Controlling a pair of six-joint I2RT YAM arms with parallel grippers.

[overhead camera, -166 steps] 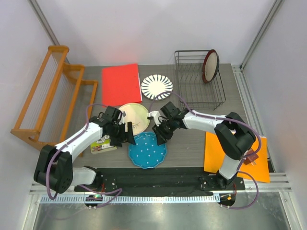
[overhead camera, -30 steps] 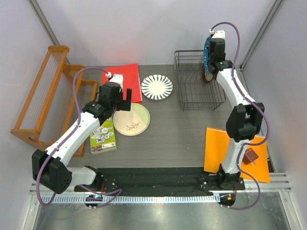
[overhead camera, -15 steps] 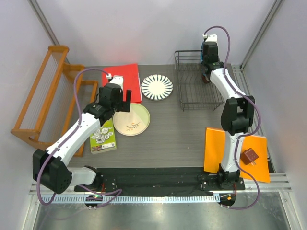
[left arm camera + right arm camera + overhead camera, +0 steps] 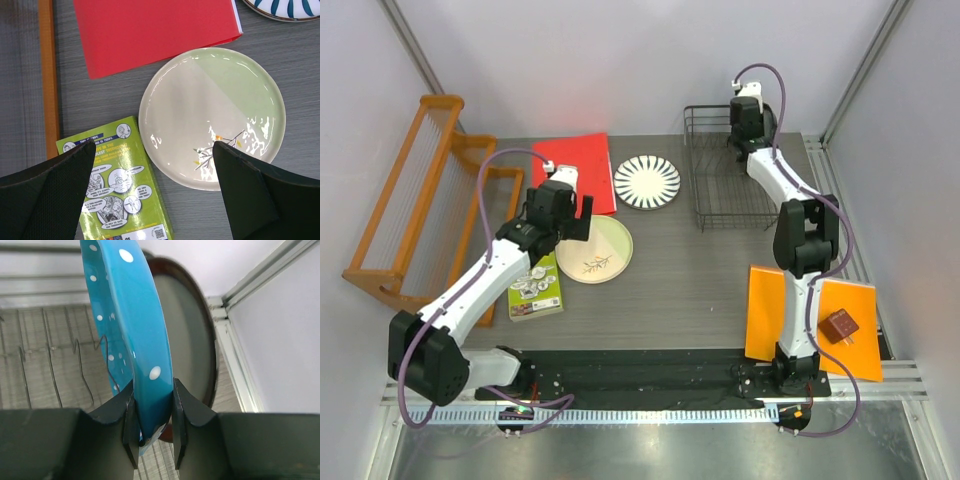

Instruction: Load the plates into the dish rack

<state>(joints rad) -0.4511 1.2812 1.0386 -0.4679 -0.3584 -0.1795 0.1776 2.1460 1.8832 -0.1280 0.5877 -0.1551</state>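
My right gripper [image 4: 153, 395] is shut on the rim of the blue white-dotted plate [image 4: 132, 315] and holds it upright over the black wire dish rack [image 4: 720, 195], near its back edge [image 4: 748, 112]. The dark-red-rimmed beige plate [image 4: 187, 340] stands on edge in the rack just right of the blue one. My left gripper [image 4: 155, 195] is open and empty, hovering above the cream twig plate [image 4: 210, 110], which lies flat on the table [image 4: 595, 250]. The white plate with black petals [image 4: 646, 181] lies flat left of the rack.
A green booklet [image 4: 120, 190] lies left of the cream plate. A red sheet [image 4: 573, 172] lies behind it. An orange wooden slatted rack [image 4: 420, 200] stands at far left. An orange sheet [image 4: 772, 310] with a small brown object [image 4: 840, 325] lies at front right.
My right arm has carried the blue plate from the table up to the wire rack. My left gripper has risen and moved back over the cream plate.
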